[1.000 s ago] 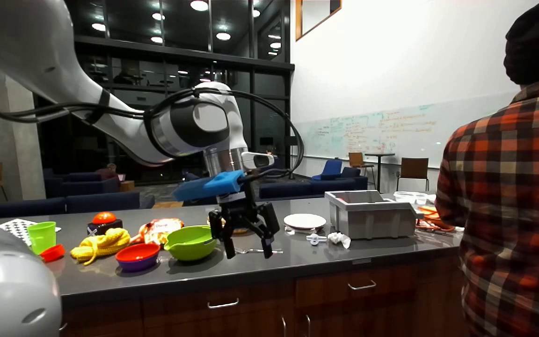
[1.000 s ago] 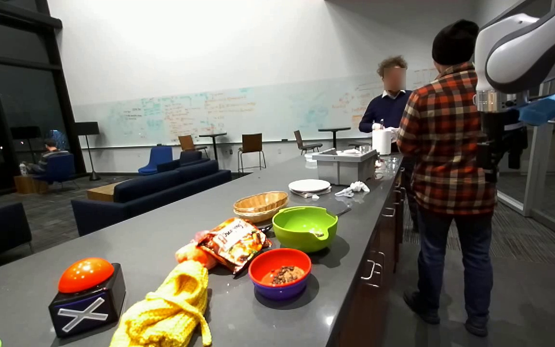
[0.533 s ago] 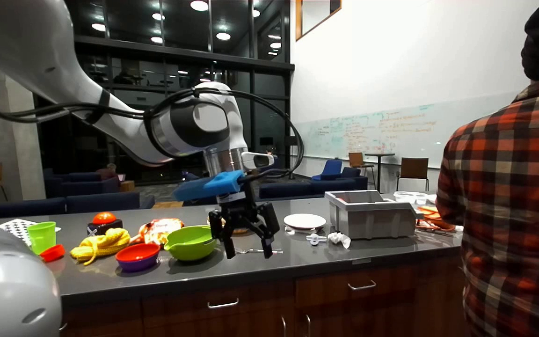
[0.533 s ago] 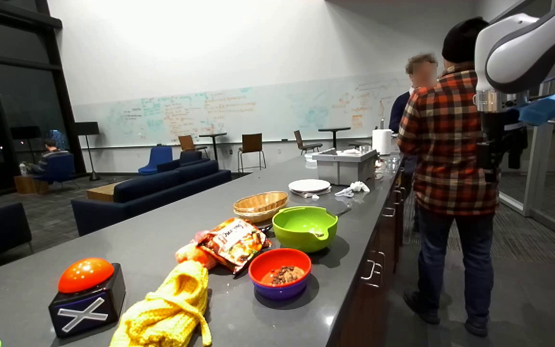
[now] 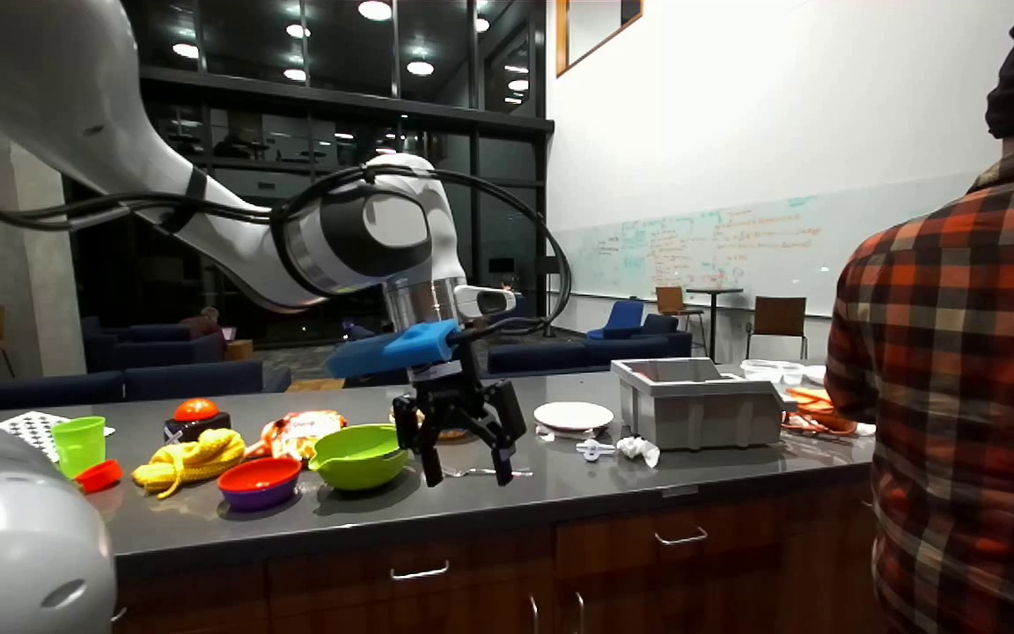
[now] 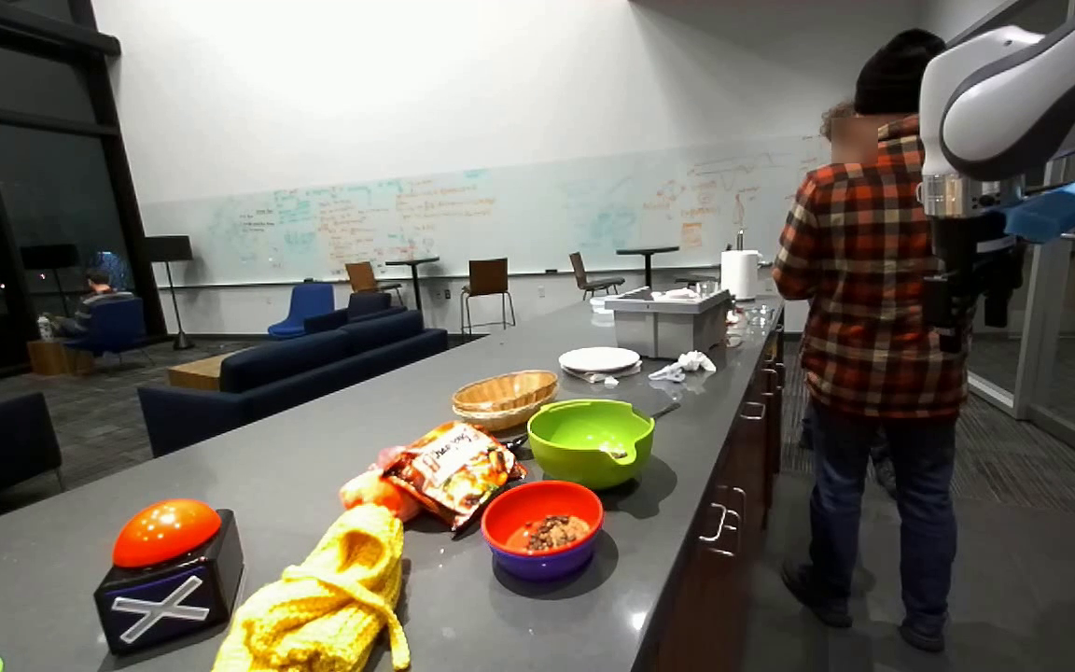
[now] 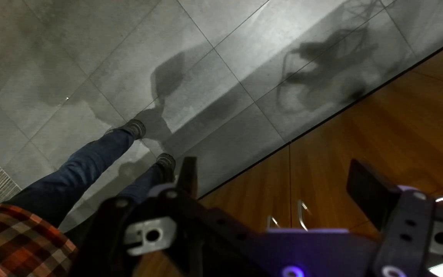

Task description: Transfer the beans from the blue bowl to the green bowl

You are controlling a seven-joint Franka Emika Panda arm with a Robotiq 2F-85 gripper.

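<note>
The gripper (image 5: pixel 469 474) hangs, jaws spread wide, holding nothing; I see beans (image 6: pixel 556 533) in the blue bowl (image 6: pixel 545 566) (it looks red inside), beside the green bowl (image 6: pixel 577 462).

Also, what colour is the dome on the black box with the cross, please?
The dome is orange-red, seen best in an exterior view.

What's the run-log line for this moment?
beans: on red interior of blue bowl | green bowl: no beans visible | end effector: open, nothing gripped, apart from both bowls | transfer: not done
</note>
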